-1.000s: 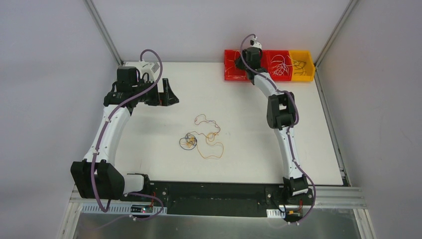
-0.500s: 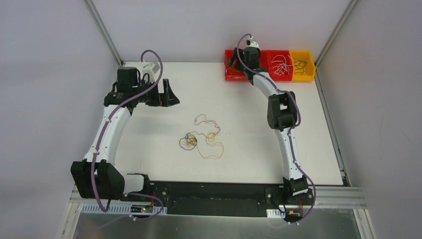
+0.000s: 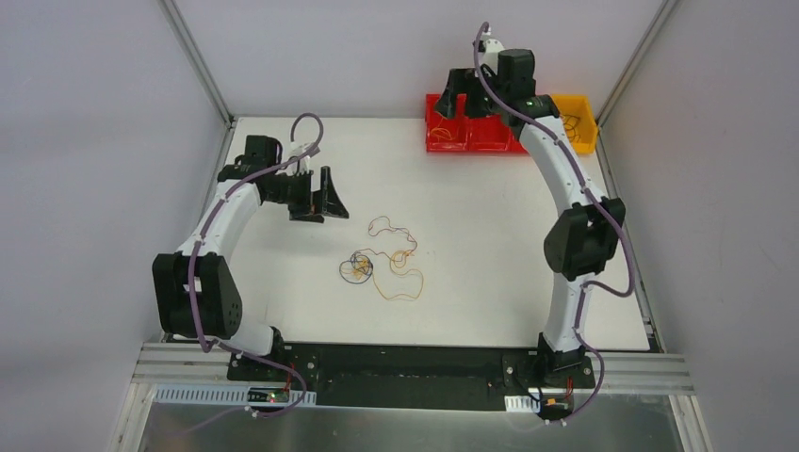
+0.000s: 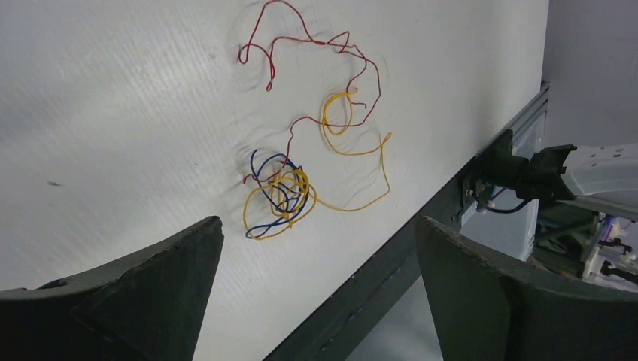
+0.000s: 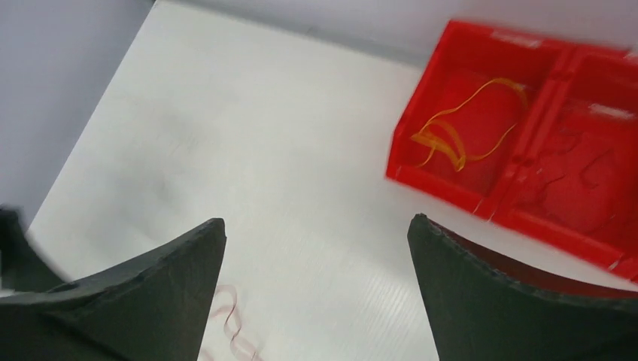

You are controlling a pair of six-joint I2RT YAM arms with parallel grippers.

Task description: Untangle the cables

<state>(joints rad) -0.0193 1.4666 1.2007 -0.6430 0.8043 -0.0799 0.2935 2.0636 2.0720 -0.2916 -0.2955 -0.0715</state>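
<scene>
The cables lie mid-table: a blue-and-yellow knot (image 3: 358, 267), a thin red strand (image 3: 386, 226) running back from it and an orange loop (image 3: 407, 285) to its right. In the left wrist view the knot (image 4: 280, 194) sits ahead of my fingers, with the red strand (image 4: 301, 45) beyond it. My left gripper (image 3: 325, 195) (image 4: 318, 219) hangs open and empty, left of the cables. My right gripper (image 3: 468, 102) (image 5: 317, 219) is open and empty, raised over the red bins. A blurred red strand (image 5: 229, 323) shows below it.
Three red bins (image 3: 435, 141) and a yellow bin (image 3: 579, 137) stand in a row at the table's back right edge. One orange wire (image 5: 459, 128) lies in the left red bin (image 5: 421, 162). The dark front rail (image 4: 421, 226) borders the table.
My right gripper opened over the left red bin, then lifted and drew back. My left arm swung in towards the cables, still open.
</scene>
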